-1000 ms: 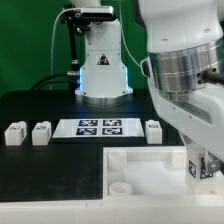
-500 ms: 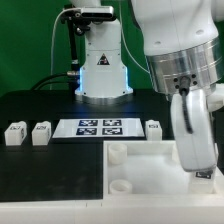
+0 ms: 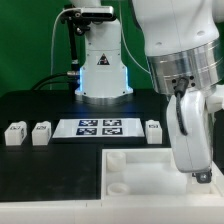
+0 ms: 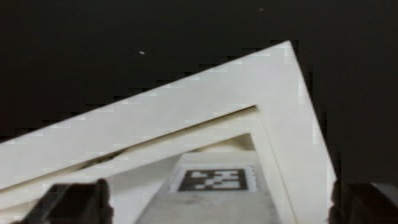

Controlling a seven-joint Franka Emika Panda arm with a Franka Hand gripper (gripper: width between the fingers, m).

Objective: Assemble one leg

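A: Where is the gripper placed?

B: Low over the white panel, at its end on the exterior view's right. In the wrist view a panel corner and a tagged leg are seen between the fingertips.

A: Clamped or released?

B: Released; the gripper is opening.

A: Other legs?

B: 3 are seen on the black table, well apart from the gripper: 2 beside the marker board, 1 on its other side.
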